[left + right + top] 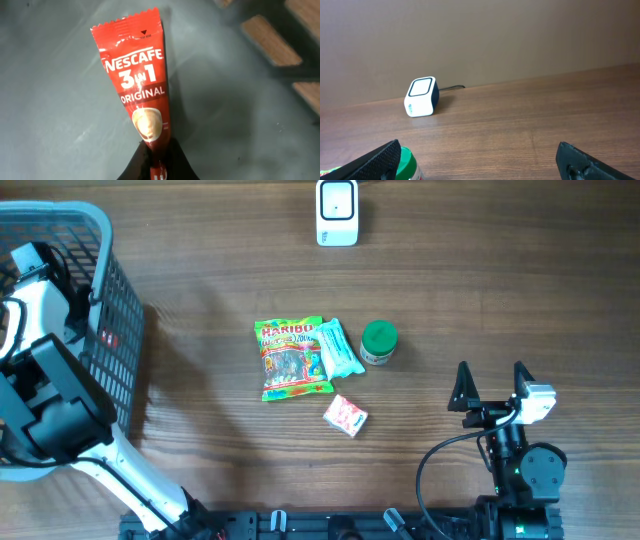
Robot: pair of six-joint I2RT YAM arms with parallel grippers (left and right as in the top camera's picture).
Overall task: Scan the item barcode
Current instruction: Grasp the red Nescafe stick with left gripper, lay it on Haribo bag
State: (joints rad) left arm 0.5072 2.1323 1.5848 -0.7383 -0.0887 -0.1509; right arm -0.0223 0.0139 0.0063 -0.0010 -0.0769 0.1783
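The sachet is a red Nescafé 3in1 Original stick. Its zigzag-cut top end points away and the printed side faces the wrist camera, leaning a little. The lower end is pinched in the left gripper, down inside the grey basket. The scanner is a small white box with a dark-framed window on top. It stands by the desk's far edge, roughly midway along, with its cable out the back.
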